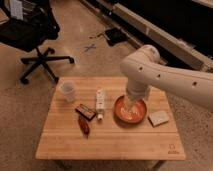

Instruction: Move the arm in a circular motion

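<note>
The large cream-white arm [165, 75] of thick rounded segments with small dark holes reaches in from the right edge, bends at an elbow over the table's far side and points down. Its narrow pale gripper [130, 103] hangs right over the orange bowl [120, 113] at the table's centre right, partly hiding the bowl's inside. I cannot tell whether it touches the bowl.
On the wooden table [110, 142]: a pale cup [68, 91] at the far left, a white bottle [100, 102] lying down, a dark bar [86, 111], a red-brown item [83, 125], a tan square [159, 117] right of the bowl. A black office chair [30, 30] stands at the back left.
</note>
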Controlling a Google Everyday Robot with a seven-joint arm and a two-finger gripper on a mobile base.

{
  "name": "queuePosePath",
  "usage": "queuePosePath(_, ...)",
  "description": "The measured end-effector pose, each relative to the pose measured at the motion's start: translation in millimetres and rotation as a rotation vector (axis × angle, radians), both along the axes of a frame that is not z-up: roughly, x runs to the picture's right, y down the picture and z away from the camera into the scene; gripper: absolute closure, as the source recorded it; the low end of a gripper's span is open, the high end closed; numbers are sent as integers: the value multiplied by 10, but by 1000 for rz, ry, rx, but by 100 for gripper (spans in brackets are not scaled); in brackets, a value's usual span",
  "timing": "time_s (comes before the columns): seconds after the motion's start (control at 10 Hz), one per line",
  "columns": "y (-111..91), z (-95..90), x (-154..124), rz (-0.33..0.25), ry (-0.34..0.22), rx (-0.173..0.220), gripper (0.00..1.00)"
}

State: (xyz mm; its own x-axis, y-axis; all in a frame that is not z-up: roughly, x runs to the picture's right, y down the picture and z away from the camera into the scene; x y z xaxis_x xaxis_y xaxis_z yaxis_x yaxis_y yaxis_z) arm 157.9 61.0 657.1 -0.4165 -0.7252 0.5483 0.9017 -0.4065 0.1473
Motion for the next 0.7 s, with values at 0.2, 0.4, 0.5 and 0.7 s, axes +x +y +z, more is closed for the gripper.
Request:
queuePosePath(0.2,10,14,285,43,43,-8,35)
queuePosePath(0.4,-52,124,499,59,74,-19,35)
queuePosePath(0.5,-99,179,523,54,74,-21,35)
queuePosePath(0.7,-301,391,491,15,52,-21,35)
